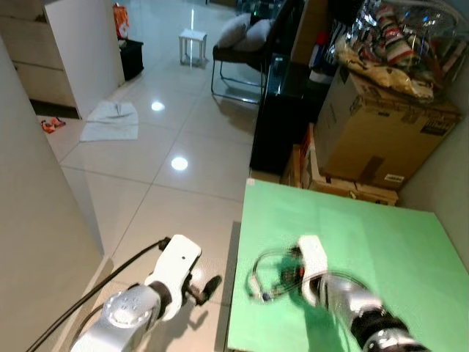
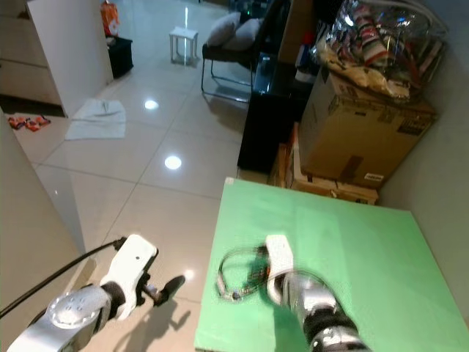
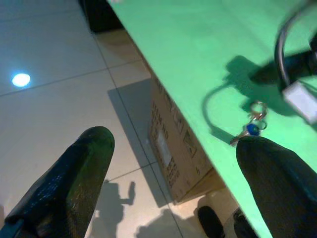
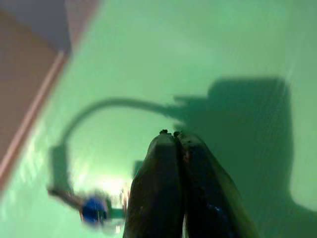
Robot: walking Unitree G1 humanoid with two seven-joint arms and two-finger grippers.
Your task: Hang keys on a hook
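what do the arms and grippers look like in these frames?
Silver arms. The left arm has a white wrist housing, a black cable trailing from it and black fingers, thick and rounded. The right gripper has matching black fingers behind a white housing.

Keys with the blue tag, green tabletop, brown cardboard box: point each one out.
keys with the blue tag (image 3: 252,128), left wrist view, on the blue tag.
green tabletop (image 1: 388,242), left eye view, on bare surface.
brown cardboard box (image 1: 374,136), left eye view, on its front face.
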